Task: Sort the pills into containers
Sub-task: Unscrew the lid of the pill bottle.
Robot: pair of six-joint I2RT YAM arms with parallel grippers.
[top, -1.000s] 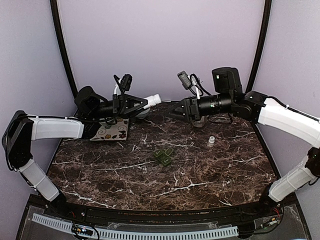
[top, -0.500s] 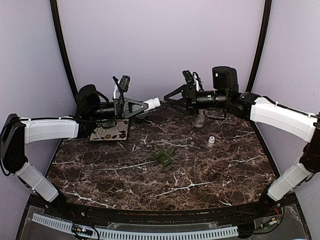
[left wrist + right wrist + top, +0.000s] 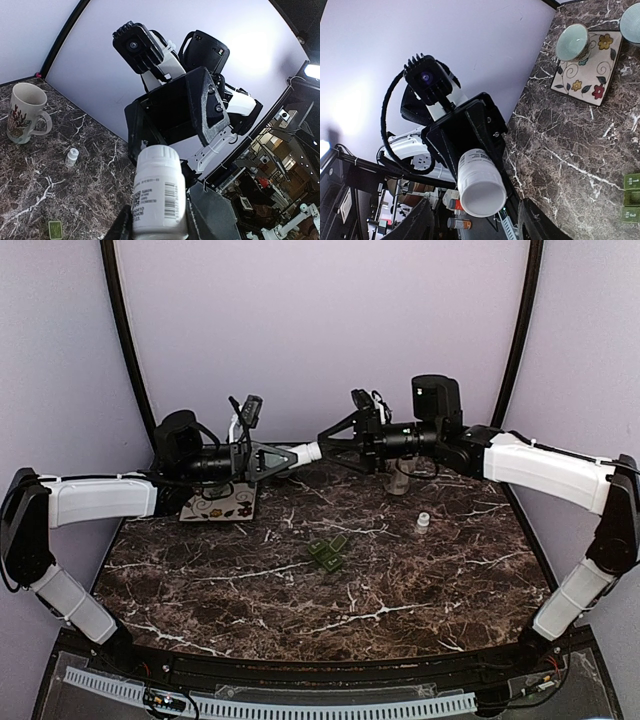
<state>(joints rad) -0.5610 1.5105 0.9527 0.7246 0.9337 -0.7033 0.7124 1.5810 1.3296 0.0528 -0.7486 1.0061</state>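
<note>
My left gripper point(image 3: 290, 453) is shut on a white pill bottle point(image 3: 308, 451) and holds it level above the back of the table, cap pointing right. The bottle shows in the lower middle of the left wrist view point(image 3: 159, 192) and faces cap-first in the right wrist view point(image 3: 480, 185). My right gripper point(image 3: 328, 445) is open, with its jaws on either side of the bottle's cap; I cannot tell if they touch it. The dark green pill box point(image 3: 327, 552) lies mid-table, with some lids raised. It also shows in the left wrist view point(image 3: 55, 230) and the right wrist view point(image 3: 632, 200).
A small white vial point(image 3: 423, 523) stands right of the box. A cream mug point(image 3: 400, 478) stands at the back. A flowered tile point(image 3: 220, 502) at back left carries a teal bowl, with another beside it. Dark marble tabletop point(image 3: 300, 610).
My left gripper has kept hold of the bottle and my right gripper has moved left to meet it, so its open jaws now reach the cap. The pill box and vial have not moved.
</note>
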